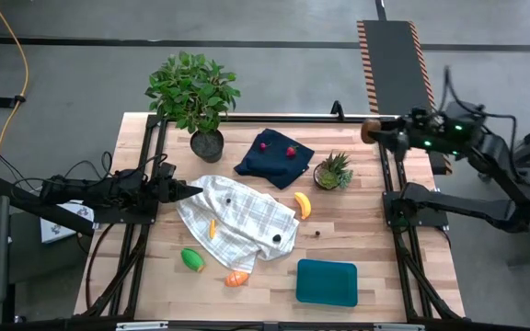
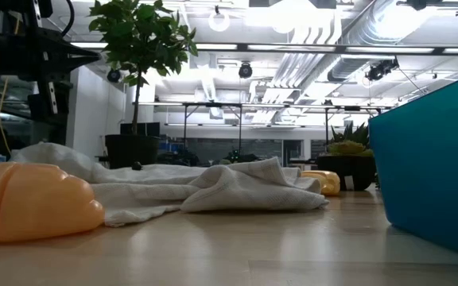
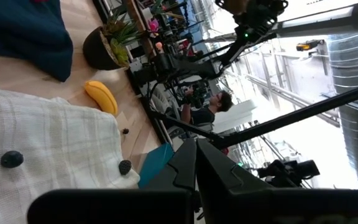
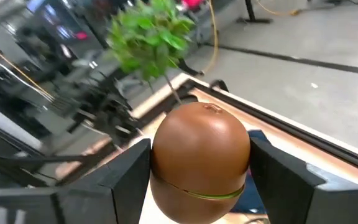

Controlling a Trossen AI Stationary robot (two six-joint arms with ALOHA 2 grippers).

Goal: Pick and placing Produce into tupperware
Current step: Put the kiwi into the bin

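right pincer (image 4: 197,180) clamps the brown round one (image 4: 200,160) across its middle; smooth, rigid, likely slippery; left pincer (image 1: 190,191) shut, empty.

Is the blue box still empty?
Yes, in the high view the teal tupperware shows only its bare blue bottom, with no produce inside it.
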